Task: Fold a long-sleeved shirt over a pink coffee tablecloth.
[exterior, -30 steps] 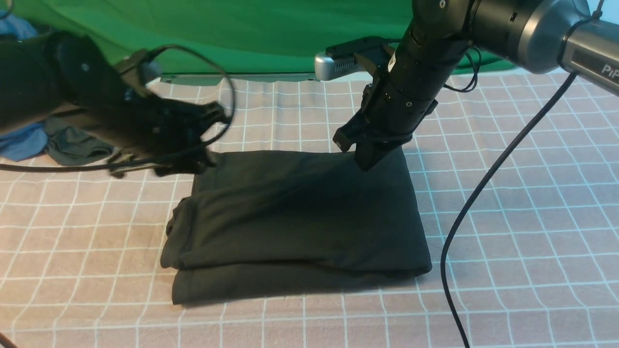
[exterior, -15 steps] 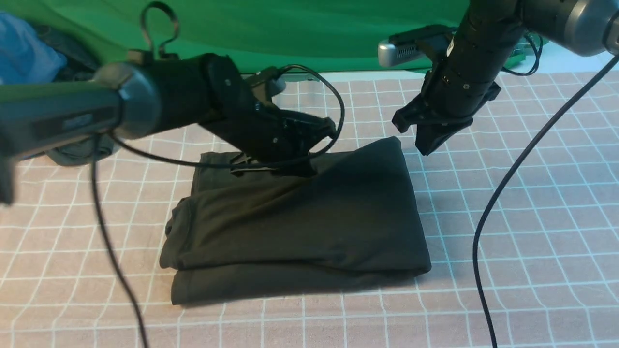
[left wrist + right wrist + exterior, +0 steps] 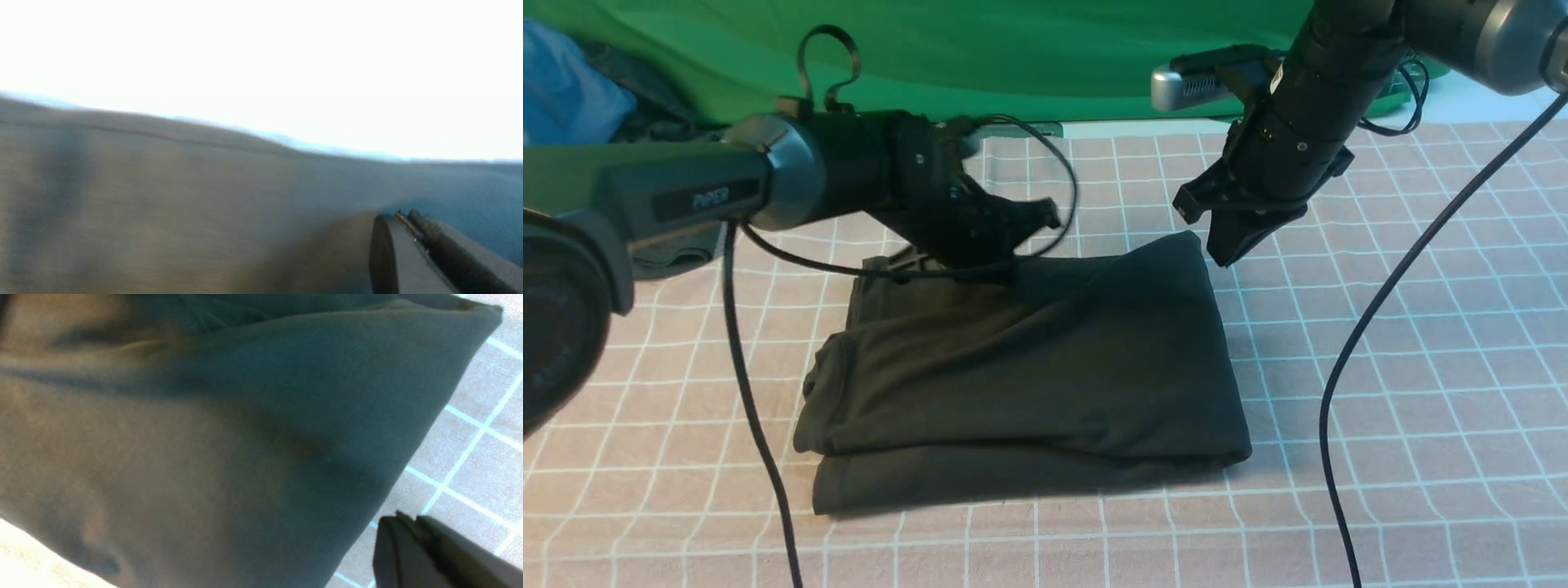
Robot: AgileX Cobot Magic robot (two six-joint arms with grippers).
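The left end effector (image 3: 1001,273), fingers pressed together, rests low at the far edge of the folded long-sleeved shirt (image 3: 1029,376); it pinches no fabric. The right end effector (image 3: 1227,245), also closed and empty, hovers just beside the shirt's far right corner. Beneath both lies the pink coffee tablecloth (image 3: 1421,367).

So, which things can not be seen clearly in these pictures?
- Chest print of the long-sleeved shirt: hidden by the folds, every view.
- Left gripper tips, front view: black on black cloth, contact unclear.
- Left wrist view: upper half washed out white, cloth blurred.
- Right gripper: cut off by the right wrist view's edge.
- Pink coffee tablecloth: its edges run past the frame.
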